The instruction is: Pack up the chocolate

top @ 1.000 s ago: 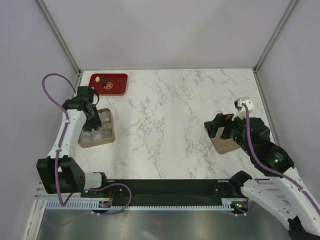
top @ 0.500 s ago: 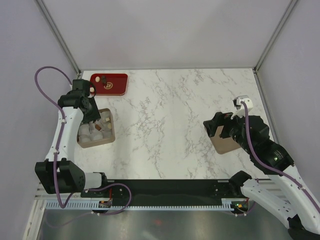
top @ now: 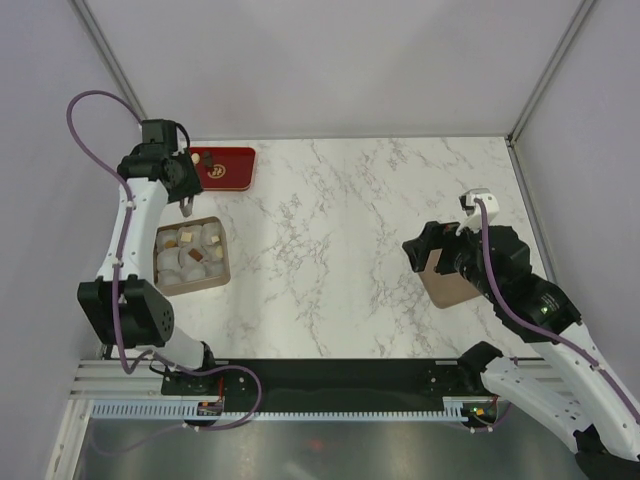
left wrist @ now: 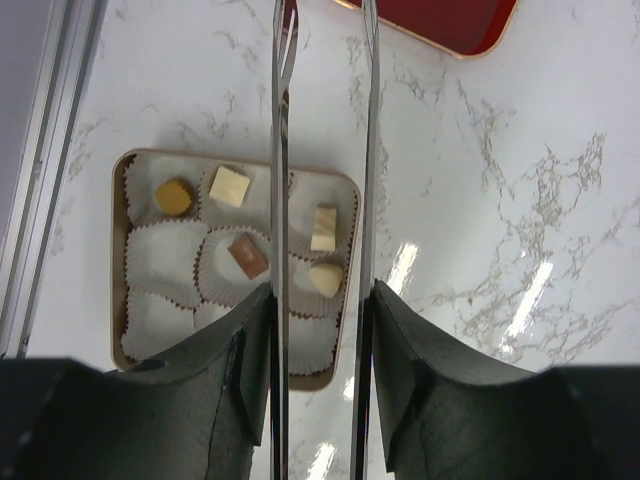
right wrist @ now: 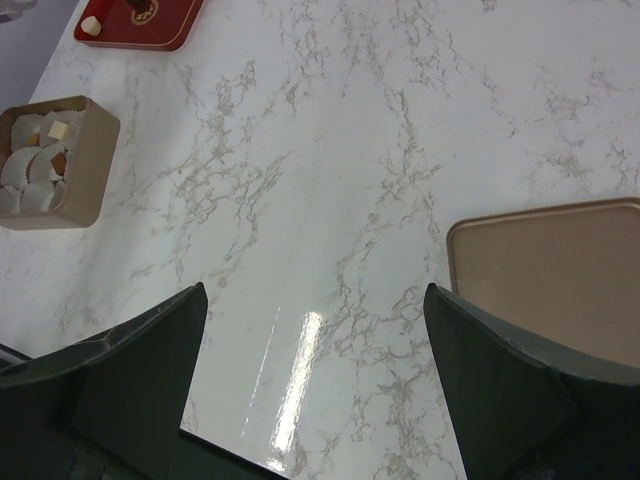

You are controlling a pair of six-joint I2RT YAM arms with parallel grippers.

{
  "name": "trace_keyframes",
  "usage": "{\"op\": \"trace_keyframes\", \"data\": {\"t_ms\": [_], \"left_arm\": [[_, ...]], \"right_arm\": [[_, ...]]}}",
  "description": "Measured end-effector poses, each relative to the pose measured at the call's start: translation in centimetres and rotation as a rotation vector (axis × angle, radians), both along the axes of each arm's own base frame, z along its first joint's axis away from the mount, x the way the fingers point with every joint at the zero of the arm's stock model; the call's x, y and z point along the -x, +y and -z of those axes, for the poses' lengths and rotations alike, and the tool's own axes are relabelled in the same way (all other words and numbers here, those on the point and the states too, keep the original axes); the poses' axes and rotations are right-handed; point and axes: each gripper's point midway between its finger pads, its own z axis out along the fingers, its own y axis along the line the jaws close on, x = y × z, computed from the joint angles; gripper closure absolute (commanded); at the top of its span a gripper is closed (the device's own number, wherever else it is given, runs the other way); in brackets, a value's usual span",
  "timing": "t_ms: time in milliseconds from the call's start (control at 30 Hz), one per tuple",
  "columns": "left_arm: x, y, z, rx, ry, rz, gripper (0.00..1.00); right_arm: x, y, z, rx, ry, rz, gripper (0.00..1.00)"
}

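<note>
The tan box with white paper cups holds several chocolate pieces: tan, cream, brown and cream. The box also shows in the right wrist view. The red tray at the back left carries a cream piece and a dark piece. My left gripper hangs between tray and box; its thin blades stand apart with nothing between them, tips cut off by the frame. My right gripper is wide open and empty beside the flat box lid.
The lid lies on the marble table at the right, under my right wrist. The red tray's gold emblem is near its middle. Grey walls and metal rails close the table on the left, back and right.
My left gripper has risen off the box and moved back toward the red tray, uncovering the box. My right gripper has shifted slightly left.
</note>
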Motion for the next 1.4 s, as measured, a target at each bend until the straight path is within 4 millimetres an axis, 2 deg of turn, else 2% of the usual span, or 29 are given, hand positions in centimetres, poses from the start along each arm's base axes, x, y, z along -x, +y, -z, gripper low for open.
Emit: {"op": "trace_keyframes", "data": {"t_ms": [133, 400, 633, 867, 1167, 1400], "left_arm": [[-3.2, 0.3, 1.5, -0.018, 0.005, 0.021, 0.51], [-8.3, 0.7, 5.1, -0.037, 0.027, 0.044, 0.5], [-11.6, 1.0, 8.9, -0.045, 0.061, 0.053, 0.5], [-13.2, 1.4, 11.9, -0.085, 0.095, 0.074, 0.46], [-16.2, 2.1, 13.6, -0.146, 0.089, 0.096, 0.46], [-16.9, 2.5, 15.3, -0.169, 0.113, 0.108, 0.47]], "right_arm": [[-0.4, 0.1, 0.0, 0.009, 0.007, 0.007, 0.02], [-1.6, 0.0, 0.2, 0.03, 0.01, 0.044, 0.02], [-2.5, 0.1, 0.6, 0.051, 0.016, 0.067, 0.02], [-3.3, -0.2, 0.6, 0.073, 0.002, 0.097, 0.02], [-4.2, -0.1, 1.8, 0.108, 0.023, 0.109, 0.02], [-4.7, 0.1, 2.7, 0.122, 0.037, 0.116, 0.02]]}}
